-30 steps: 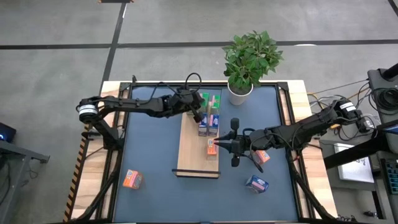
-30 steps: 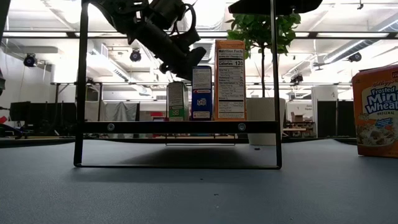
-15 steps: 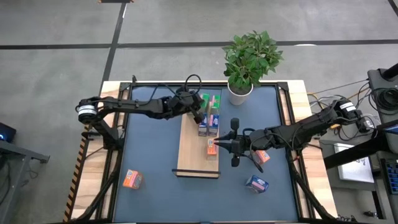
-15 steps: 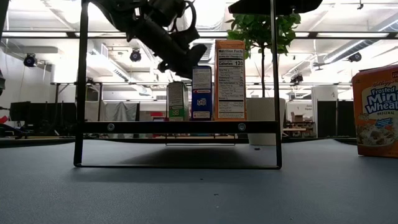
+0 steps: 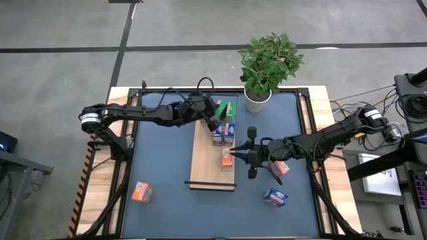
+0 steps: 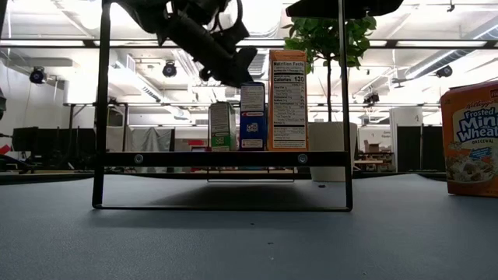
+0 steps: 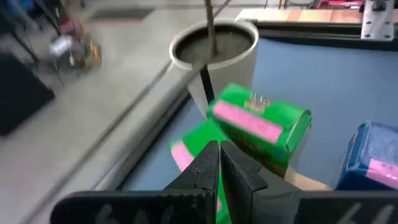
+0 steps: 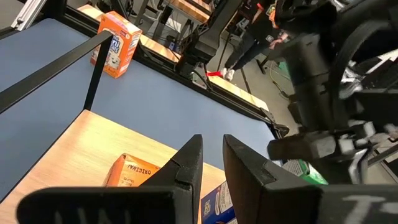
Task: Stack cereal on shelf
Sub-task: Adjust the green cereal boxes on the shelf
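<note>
The shelf, a light-wood board, lies mid-table. On it stand two green cereal boxes, two blue ones and an orange one; the low view shows the green, blue and orange boxes upright in a row. My left gripper hovers shut just above the green boxes and the blue ones, touching nothing. My right gripper hangs level beside the orange box, its fingers a narrow gap apart with nothing between them. My right gripper comes level from the table's right, and the outer side of one finger stands right next to the orange box's top edge. That finger hides the spot, so whether it touches the box I cannot tell.
A potted plant stands at the far edge behind the shelf. Loose boxes lie on the blue mat: an orange one near left, a blue one near right, another orange one under my right arm.
My left gripper, still shut, has risen a little above the boxes on the shelf. The boxes and my right gripper have kept still.
</note>
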